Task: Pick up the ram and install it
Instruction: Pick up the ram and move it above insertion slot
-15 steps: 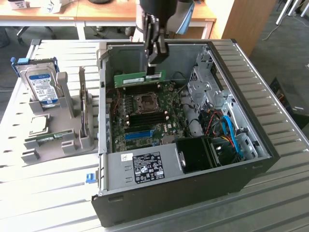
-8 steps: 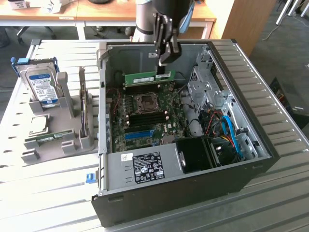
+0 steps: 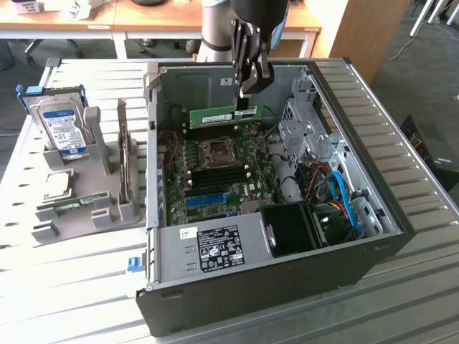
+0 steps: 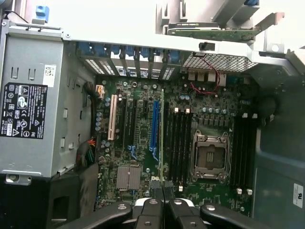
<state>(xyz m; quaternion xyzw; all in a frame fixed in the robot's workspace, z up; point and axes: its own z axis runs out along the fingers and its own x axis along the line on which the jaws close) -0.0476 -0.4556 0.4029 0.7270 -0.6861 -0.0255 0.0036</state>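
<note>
In the exterior view the ram (image 3: 215, 115), a slim green stick with a pale label, hangs level over the open computer case (image 3: 401, 215), above the motherboard (image 3: 215, 179). My gripper (image 3: 246, 104) is shut on the ram's end towards the exterior view's right. In the wrist view the ram (image 4: 162, 138) appears edge-on as a thin strip running out from between my gripper (image 4: 162, 202). It lines up over the black memory slots (image 4: 178, 143) beside the processor socket (image 4: 209, 155).
A grey holder (image 3: 93, 201) beside the case carries a hard drive (image 3: 63, 125), a square silver chip (image 3: 61, 184) and another green stick (image 3: 68, 206). Inside the case sit the power supply (image 3: 215, 247), a black fan shroud (image 3: 290, 228), a metal drive cage (image 3: 305, 132) and blue cables (image 3: 344, 197).
</note>
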